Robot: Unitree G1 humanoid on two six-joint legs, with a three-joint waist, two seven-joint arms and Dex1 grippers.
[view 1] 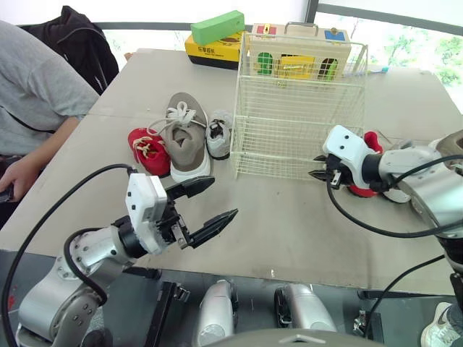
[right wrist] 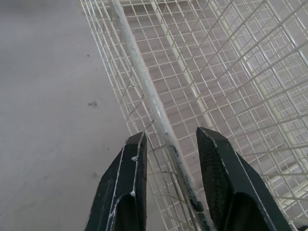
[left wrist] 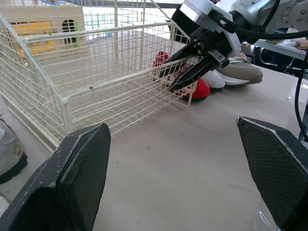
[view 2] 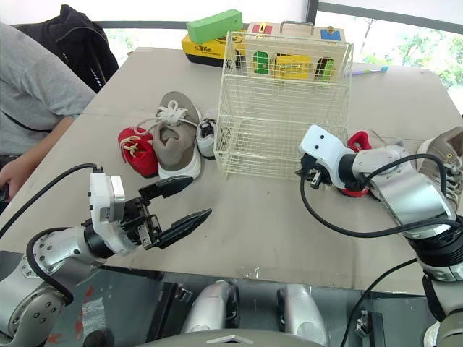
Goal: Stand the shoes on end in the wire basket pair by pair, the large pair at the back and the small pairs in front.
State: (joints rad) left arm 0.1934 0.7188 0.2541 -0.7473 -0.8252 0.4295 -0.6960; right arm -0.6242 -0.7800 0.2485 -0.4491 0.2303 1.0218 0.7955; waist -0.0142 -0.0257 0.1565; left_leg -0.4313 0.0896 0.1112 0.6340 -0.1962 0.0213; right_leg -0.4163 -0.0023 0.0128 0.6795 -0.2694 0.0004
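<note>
The empty white wire basket (view 1: 298,108) stands mid-table. Left of it lie a small red shoe (view 1: 148,150), a large tan shoe (view 1: 184,141) and a small white shoe (view 1: 218,134). Right of the basket lie another red shoe (left wrist: 199,90), a white shoe (left wrist: 215,80) and a tan shoe (left wrist: 240,72), partly hidden by my right arm. My right gripper (view 1: 317,168) is at the basket's front right corner, its fingers (right wrist: 122,187) closed on the wire. My left gripper (view 1: 224,196) hovers wide open over bare table in front of the basket, holding nothing.
A yellow box (view 1: 213,49) with a green block (view 1: 217,27) on it and a wooden toy case (view 1: 300,50) stand behind the basket. A person in a grey shirt (view 1: 36,94) sits at the table's left, a black bag (view 1: 79,40) behind.
</note>
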